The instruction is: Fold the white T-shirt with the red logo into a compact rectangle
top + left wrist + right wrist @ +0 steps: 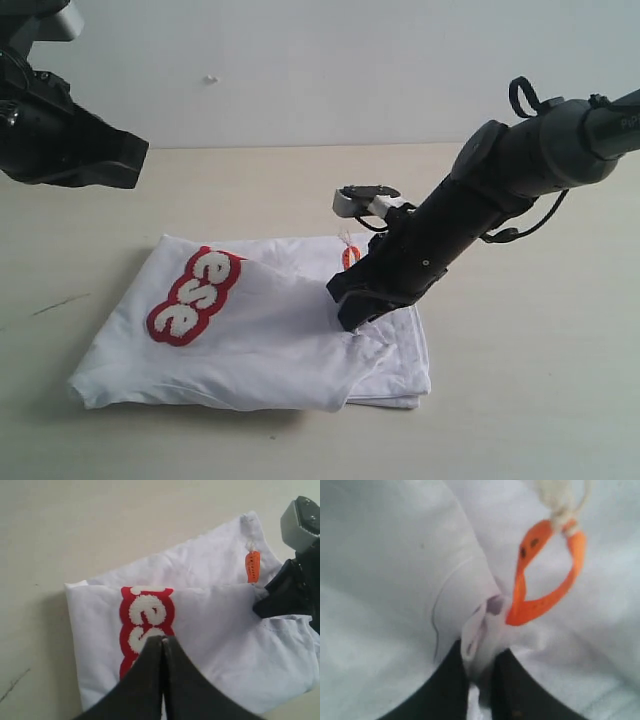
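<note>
Right jaws, angled steeply down, pinch the white T-shirt [270, 340].

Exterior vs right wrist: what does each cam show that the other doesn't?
Only exterior: the red logo, the whole folded outline of the shirt on the table, and the left arm up, off the shirt. Only right wrist: a fold of shirt pinched between the fingers of the right gripper. Both: the shirt, the orange tag, and the right gripper down on the cloth.
</note>
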Controlling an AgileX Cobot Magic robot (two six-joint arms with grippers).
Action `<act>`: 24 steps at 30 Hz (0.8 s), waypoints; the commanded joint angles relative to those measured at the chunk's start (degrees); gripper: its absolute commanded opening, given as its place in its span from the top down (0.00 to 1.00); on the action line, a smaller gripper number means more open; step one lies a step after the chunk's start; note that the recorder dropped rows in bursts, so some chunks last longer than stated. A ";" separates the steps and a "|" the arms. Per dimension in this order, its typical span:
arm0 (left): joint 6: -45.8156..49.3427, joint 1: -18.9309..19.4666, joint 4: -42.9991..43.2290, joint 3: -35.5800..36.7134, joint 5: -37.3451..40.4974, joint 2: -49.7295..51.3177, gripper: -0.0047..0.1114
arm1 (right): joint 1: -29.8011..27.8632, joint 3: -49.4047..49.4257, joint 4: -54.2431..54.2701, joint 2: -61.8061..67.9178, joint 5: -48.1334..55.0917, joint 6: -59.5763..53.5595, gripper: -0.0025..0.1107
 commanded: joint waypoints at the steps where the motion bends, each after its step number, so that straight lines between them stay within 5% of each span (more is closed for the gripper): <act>1: 0.14 0.12 -0.94 -0.04 -0.46 -0.12 0.96 | 0.24 -0.07 -2.90 0.10 0.54 -0.48 0.98; 17: 0.24 0.12 -1.87 -0.04 -0.68 -0.12 0.96 | 0.24 -0.21 -16.92 -18.85 -7.87 4.65 0.98; 24: 0.63 0.12 -2.02 -0.04 -0.69 -0.12 0.96 | 0.24 -0.21 -35.08 -24.72 -18.14 10.40 0.98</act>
